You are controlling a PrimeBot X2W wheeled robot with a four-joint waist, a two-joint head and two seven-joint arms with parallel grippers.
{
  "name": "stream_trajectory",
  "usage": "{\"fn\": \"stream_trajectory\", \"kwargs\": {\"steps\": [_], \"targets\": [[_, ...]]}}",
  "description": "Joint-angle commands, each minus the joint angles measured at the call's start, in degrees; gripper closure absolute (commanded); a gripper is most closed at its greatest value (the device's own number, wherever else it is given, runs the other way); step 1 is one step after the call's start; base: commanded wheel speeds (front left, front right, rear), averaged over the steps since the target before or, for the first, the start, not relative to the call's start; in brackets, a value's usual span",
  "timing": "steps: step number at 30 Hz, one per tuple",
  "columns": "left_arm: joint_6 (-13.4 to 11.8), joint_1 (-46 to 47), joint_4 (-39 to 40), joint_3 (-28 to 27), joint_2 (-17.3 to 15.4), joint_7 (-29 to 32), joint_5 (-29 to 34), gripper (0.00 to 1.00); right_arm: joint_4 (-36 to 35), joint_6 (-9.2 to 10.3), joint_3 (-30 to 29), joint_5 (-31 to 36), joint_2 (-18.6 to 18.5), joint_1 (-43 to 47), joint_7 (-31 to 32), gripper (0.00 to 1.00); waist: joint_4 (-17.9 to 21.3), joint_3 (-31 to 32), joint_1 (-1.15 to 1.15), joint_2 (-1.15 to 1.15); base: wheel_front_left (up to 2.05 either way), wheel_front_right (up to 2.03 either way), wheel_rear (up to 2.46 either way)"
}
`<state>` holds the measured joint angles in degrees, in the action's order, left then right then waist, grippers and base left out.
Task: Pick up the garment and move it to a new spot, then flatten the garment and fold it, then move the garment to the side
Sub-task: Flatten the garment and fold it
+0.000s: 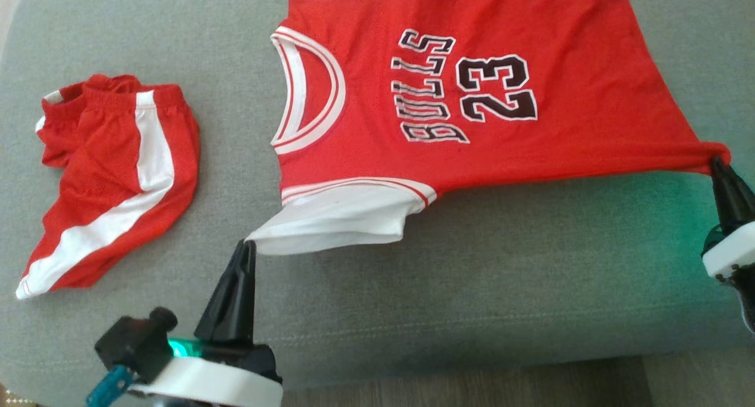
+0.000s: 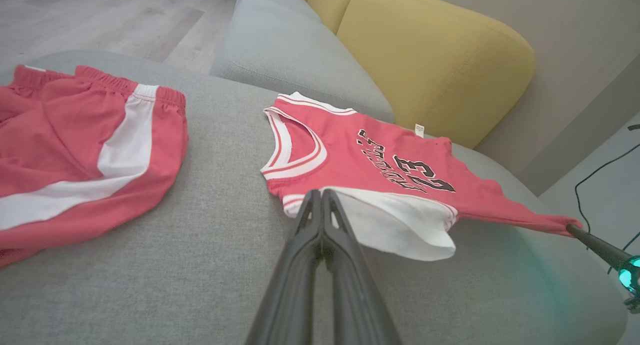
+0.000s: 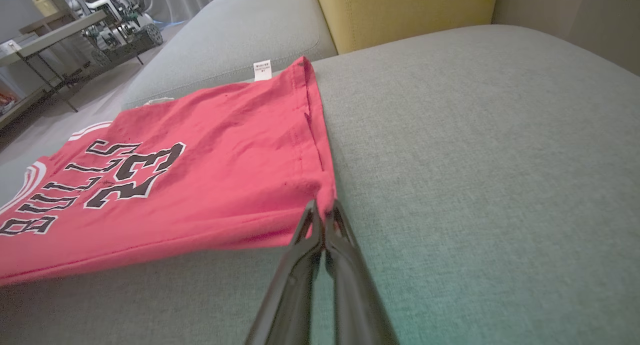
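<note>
The red sleeveless basketball jersey with white trim and black "BULLS 23" lettering (image 1: 483, 100) lay front-up on the grey fabric sofa seat (image 1: 472, 277). It looked light, soft and limp (likely to bunch wherever unsupported), so corners seemed the sensible holds. The left pincer (image 1: 250, 246) pinched its white armhole corner and the right pincer (image 1: 716, 162) its red hem corner. Crumpled red shorts with white stripes (image 1: 118, 177) lay well apart, seemingly no obstacle.

Both arms reach forward, well apart, left gripper (image 1: 250, 246) and right gripper (image 1: 716, 162) each with fingers pressed together.
</note>
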<state>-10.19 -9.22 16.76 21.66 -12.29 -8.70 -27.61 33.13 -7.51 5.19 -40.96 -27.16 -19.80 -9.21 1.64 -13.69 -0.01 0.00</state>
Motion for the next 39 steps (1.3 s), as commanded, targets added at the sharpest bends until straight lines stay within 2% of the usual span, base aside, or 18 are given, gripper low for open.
{"fn": "stream_trajectory", "kwargs": {"steps": [1,6,11,15,23,30,31,32,33,34,35,36,37,38,39], "targets": [[-0.4,3.4,2.3,-2.4,-0.7,-0.1,0.6,1.00,-3.0,0.02,-0.7,0.6,-2.2,0.1,1.3,1.00,0.1,0.4,0.01,0.00,0.00,0.00,0.00],[1.6,9.3,0.0,-2.3,-0.8,0.3,0.4,1.00,-4.8,0.02,-2.9,3.3,-1.7,-0.5,5.3,1.00,-0.8,0.4,0.01,0.00,0.00,0.00,0.00],[3.4,16.2,-4.9,-2.4,0.7,-0.2,-0.7,1.00,-4.8,0.02,-3.9,5.2,-1.1,-2.6,8.3,1.00,-1.4,-1.0,0.01,0.00,0.00,0.00,0.00],[5.3,24.2,-12.0,-1.8,2.3,-1.6,-0.3,1.00,-4.0,0.02,-4.1,6.6,-0.8,-6.4,10.0,1.00,-1.7,-4.0,0.01,0.00,0.00,0.00,0.00],[7.5,38.1,-24.3,-1.4,4.2,-4.3,2.3,1.00,-0.7,0.02,-1.7,9.5,-1.7,-15.7,10.1,1.00,-1.6,-9.7,0.01,0.00,0.00,0.00,0.00],[8.7,45.7,-32.4,-1.1,5.6,-5.8,4.6,1.00,3.9,0.02,1.7,9.7,-2.6,-22.0,8.3,1.00,-2.0,-13.2,0.01,0.00,0.00,0.00,0.00],[8.9,46.4,-33.5,-1.1,5.8,-5.9,4.8,1.00,4.4,0.02,2.4,9.7,-2.7,-22.7,8.0,0.97,-2.0,-13.6,0.01,0.00,0.00,0.00,0.00],[9.1,47.0,-34.6,-1.0,5.9,-6.0,5.2,1.00,4.9,0.02,3.4,10.0,-3.0,-23.2,7.7,0.86,-2.0,-13.8,0.01,0.00,0.00,0.00,0.00],[9.3,47.6,-35.5,-0.8,5.8,-6.1,5.8,1.00,5.4,0.02,4.2,10.1,-3.1,-23.7,7.4,0.68,-2.0,-14.0,0.01,0.00,0.00,0.00,0.00],[9.5,48.0,-36.2,-0.8,6.0,-6.2,6.0,1.00,5.9,0.02,4.8,10.0,-3.1,-24.2,7.0,0.22,-2.0,-14.1,0.01,0.00,0.00,0.00,0.00],[9.6,48.1,-36.7,-1.1,6.3,-6.2,5.8,1.00,6.3,0.02,5.3,10.1,-3.3,-24.6,6.4,0.00,-1.9,-14.2,0.01,0.00,0.00,0.00,0.00],[9.8,48.3,-37.2,-1.2,6.4,-6.2,5.8,0.89,6.7,0.02,5.9,10.2,-3.4,-25.0,5.8,0.00,-1.9,-14.2,0.01,0.00,0.00,0.00,0.00],[10.0,48.3,-37.5,-1.3,6.6,-6.3,5.9,0.58,7.1,0.02,6.3,10.3,-3.6,-25.4,5.2,0.00,-1.8,-14.2,0.01,0.00,0.00,0.00,0.00],[10.1,48.3,-37.7,-1.5,6.7,-6.3,5.9,0.15,7.5,0.02,6.7,10.4,-3.7,-25.7,4.5,0.00,-1.8,-14.1,0.01,0.00,0.00,0.00,0.00],[10.3,48.1,-37.7,-1.7,6.7,-6.3,6.0,0.00,7.8,0.02,7.2,10.7,-3.9,-26.0,3.7,0.00,-1.7,-14.0,0.01,0.00,0.00,0.00,0.00]]}}
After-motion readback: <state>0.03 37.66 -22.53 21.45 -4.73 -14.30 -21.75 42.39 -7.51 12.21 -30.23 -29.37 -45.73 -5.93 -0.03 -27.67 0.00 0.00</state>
